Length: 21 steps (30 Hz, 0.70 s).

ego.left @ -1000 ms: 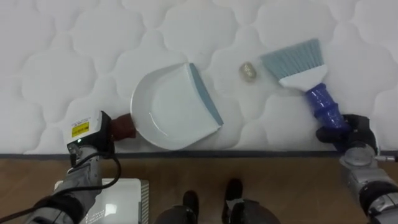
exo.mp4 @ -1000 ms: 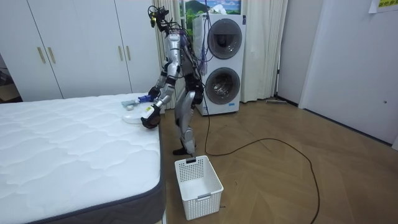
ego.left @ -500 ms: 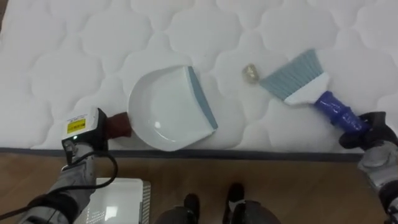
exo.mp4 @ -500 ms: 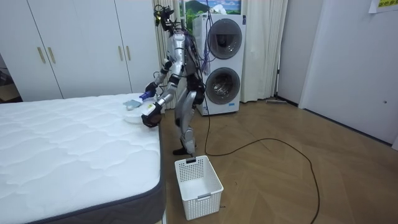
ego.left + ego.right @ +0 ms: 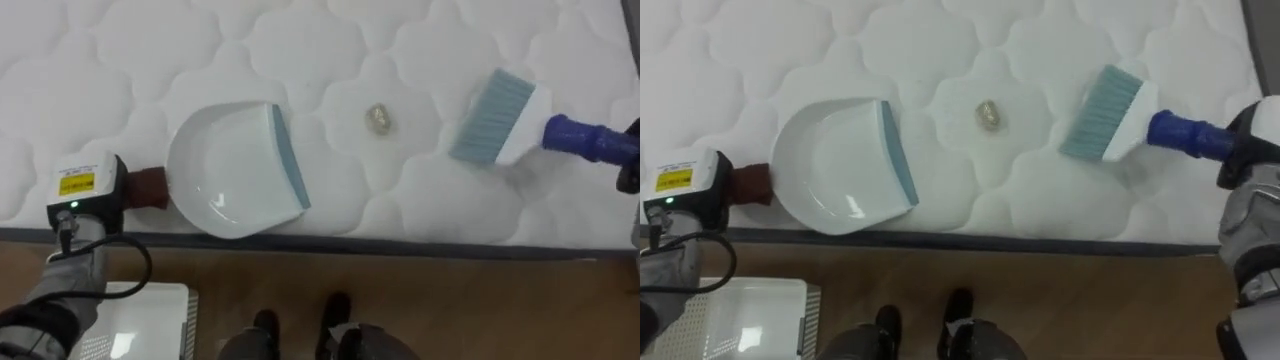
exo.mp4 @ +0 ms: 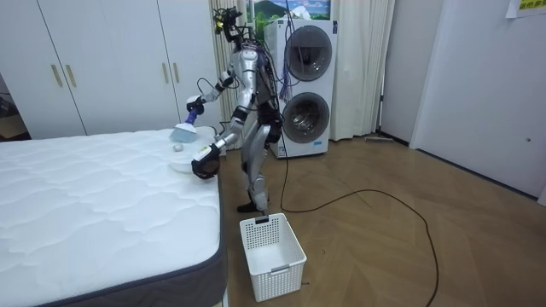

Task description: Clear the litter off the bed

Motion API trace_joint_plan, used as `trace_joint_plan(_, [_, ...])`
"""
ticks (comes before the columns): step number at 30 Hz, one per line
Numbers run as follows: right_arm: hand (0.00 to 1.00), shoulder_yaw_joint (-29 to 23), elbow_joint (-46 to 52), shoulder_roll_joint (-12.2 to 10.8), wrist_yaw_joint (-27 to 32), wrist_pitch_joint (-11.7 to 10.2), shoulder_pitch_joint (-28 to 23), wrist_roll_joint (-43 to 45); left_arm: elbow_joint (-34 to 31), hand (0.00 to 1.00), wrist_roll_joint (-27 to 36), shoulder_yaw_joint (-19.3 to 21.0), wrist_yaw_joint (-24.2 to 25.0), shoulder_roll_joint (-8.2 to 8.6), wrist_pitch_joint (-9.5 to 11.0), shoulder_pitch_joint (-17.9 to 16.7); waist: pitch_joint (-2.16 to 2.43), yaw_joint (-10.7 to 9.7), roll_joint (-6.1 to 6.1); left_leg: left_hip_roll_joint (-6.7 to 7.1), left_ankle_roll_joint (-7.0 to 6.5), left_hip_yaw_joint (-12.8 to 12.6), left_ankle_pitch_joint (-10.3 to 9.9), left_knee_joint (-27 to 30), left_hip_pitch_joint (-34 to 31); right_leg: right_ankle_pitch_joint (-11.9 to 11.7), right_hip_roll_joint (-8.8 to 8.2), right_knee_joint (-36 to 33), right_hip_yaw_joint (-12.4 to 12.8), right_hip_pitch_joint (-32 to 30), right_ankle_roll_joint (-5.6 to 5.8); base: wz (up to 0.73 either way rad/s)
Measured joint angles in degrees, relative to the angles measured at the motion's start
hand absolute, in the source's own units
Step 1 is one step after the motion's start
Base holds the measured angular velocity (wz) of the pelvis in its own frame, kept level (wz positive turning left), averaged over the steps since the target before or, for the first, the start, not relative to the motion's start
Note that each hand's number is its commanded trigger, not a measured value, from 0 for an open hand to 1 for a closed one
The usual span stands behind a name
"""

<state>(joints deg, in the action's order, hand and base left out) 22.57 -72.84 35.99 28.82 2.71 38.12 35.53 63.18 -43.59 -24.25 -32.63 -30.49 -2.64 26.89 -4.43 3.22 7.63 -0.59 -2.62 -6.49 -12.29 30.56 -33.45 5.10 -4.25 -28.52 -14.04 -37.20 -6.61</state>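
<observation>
Scrap lies between dustpan and brush — white basket beside bed.

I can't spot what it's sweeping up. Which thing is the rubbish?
Look at the white quilted mattress, near its front edge. Between the white dustpan and the blue-handled brush lies a small crumpled beige scrap, the only loose, tiny thing there.

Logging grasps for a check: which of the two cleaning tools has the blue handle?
The brush, held in the right hand. The white dustpan, held in the left hand, has a dark red handle instead.
</observation>
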Motion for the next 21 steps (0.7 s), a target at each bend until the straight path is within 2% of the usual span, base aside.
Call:
trace_joint_plan(3, [1.00,1.00,-0.12,0.38,0.17,0.99,1.67,4.99,-0.54,1.00,-1.11,-0.32,-0.57,-0.48,-0.78,0.09,0.00,-0.01,0.00,-0.06,0.01,-0.02,0.01,-0.13,0.00,0.00,0.06,-0.06,-0.04,0.00,-0.09,0.00])
trace_joint_plan(7, [1.00,1.06,-0.05,1.23,0.27,1.16,3.63,10.29,-0.78,1.00,-2.41,-0.37,-0.56,-0.48,-1.35,0.33,0.01,-0.04,0.08,0.01,0.00,-0.01,0.03,-0.34,0.04,0.06,0.06,-0.04,0.05,0.06,0.01,0.00])
trace_joint_plan(10, [1.00,2.54,0.31,1.35,0.27,1.89,4.67,12.76,-1.30,1.00,-3.18,-0.38,-0.56,-0.51,-2.02,0.43,-0.01,0.02,0.56,0.05,-0.01,-0.02,0.04,-0.33,0.09,0.15,0.07,0.10,0.12,0.14,0.13,0.00])
trace_joint_plan(14, [1.00,4.36,1.84,1.37,0.30,3.33,5.40,16.94,-1.26,1.00,-3.15,-0.40,-0.53,-0.55,-2.59,1.00,-0.39,0.03,1.50,-0.03,-0.02,0.14,0.03,0.23,-0.14,0.15,0.13,0.96,-0.24,0.32,0.20,0.00])
trace_joint_plan(18, [1.00,7.88,3.04,1.38,0.28,4.89,7.17,19.71,-1.29,1.00,-3.18,-0.69,-0.28,-0.59,-2.60,1.17,-0.42,0.36,1.69,-0.06,-0.04,0.31,0.04,0.29,-0.16,0.07,0.19,1.02,-0.45,0.63,0.32,0.00])
trace_joint_plan(21, [1.00,8.19,4.51,1.38,0.21,4.96,7.37,22.38,-1.35,1.00,-3.19,-0.70,0.82,-0.60,-2.56,1.29,-0.43,0.36,1.72,-0.14,-0.04,0.39,0.04,-0.06,0.27,0.01,0.31,1.99,-0.65,1.22,0.41,0.00])
